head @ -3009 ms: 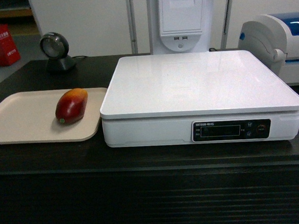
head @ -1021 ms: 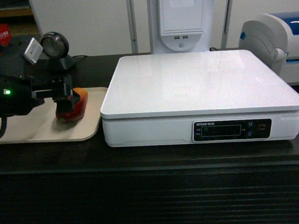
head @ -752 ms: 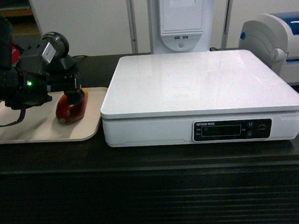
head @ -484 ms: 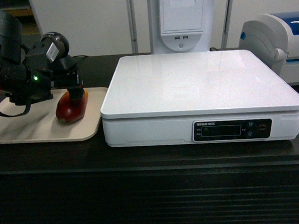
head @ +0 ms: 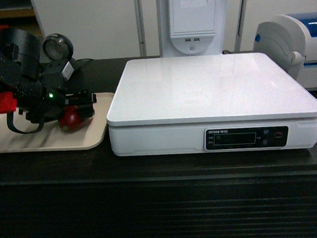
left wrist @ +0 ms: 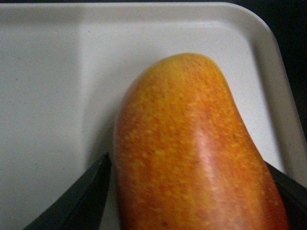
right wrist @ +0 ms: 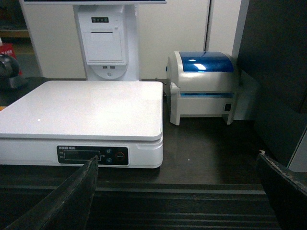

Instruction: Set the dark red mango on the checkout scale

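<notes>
The dark red mango (head: 71, 119) lies on a beige tray (head: 40, 141) at the left of the checkout (head: 162, 168). My left gripper (head: 81, 105) is lowered over it. In the left wrist view the mango (left wrist: 192, 153) fills the space between the black fingertips (left wrist: 98, 177). The left gripper (left wrist: 187, 160) is open, with a thin gap showing on the left side. The white scale (head: 210, 85) stands right of the tray with nothing on its platform. My right gripper (right wrist: 177, 158) hangs open before the counter front, facing the scale (right wrist: 86, 103); it is out of the head view.
A round black scanner (head: 57, 48) stands behind the tray. A white-and-blue machine (head: 300, 43) sits right of the scale, with a strip of bare counter (right wrist: 206, 148) between them. A white kiosk printer (head: 193, 18) rises behind the scale.
The left arm came in over the tray, swung round and dropped lower. Its fingers now straddle the mango, which has stayed in place. The scale is unchanged.
</notes>
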You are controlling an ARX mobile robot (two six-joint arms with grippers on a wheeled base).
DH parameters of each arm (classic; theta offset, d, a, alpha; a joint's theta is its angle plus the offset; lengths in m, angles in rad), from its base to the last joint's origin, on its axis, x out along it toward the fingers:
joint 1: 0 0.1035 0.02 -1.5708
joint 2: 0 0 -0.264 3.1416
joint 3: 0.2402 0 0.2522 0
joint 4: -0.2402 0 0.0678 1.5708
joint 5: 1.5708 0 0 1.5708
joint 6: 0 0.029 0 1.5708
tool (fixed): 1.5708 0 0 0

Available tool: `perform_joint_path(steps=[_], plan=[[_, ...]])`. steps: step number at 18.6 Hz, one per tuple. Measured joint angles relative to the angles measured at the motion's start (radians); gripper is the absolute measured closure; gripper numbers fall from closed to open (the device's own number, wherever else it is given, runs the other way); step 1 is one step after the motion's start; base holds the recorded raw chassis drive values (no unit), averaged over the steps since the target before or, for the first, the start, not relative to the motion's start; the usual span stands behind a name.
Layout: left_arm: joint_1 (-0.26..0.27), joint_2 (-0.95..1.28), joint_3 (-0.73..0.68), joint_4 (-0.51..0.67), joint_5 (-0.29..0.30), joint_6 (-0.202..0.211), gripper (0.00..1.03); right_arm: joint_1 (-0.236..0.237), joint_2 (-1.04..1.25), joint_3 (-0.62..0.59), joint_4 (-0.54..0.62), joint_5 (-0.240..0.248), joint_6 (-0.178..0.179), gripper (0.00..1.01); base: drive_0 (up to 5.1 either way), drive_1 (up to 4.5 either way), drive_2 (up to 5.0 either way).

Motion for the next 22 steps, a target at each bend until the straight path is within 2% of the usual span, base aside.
perform_joint_path(steps=[2,3,8,11,14,16,18,22], plan=[[-0.001,0.000,-0.006,0.009,-0.007,0.002,0.38,0.000,0.000,0.000,0.000,0.000,0.000,0.03,0.0,0.00,0.0],[-0.005,0.000,-0.010,0.015,-0.007,0.003,0.41,0.000,0.000,0.000,0.000,0.000,0.000,0.03,0.0,0.00,0.0],[-0.006,-0.023,-0.076,0.095,0.001,0.002,0.43,0.000,0.000,0.000,0.000,0.000,0.000,0.03,0.0,0.00,0.0],[-0.005,-0.120,-0.214,0.172,0.013,-0.022,0.43,0.000,0.000,0.000,0.000,0.000,0.000,0.03,0.0,0.00,0.0],[-0.019,-0.322,-0.358,0.269,0.016,-0.046,0.43,0.000,0.000,0.000,0.000,0.000,0.000,0.03,0.0,0.00,0.0],[-0.056,-0.452,-0.430,0.332,-0.001,-0.070,0.43,0.000,0.000,0.000,0.000,0.000,0.000,0.03,0.0,0.00,0.0],[-0.118,-0.525,-0.460,0.350,-0.021,-0.114,0.43,0.000,0.000,0.000,0.000,0.000,0.000,0.03,0.0,0.00,0.0],[-0.272,-0.551,-0.455,0.340,-0.081,-0.196,0.43,0.000,0.000,0.000,0.000,0.000,0.000,0.03,0.0,0.00,0.0]])
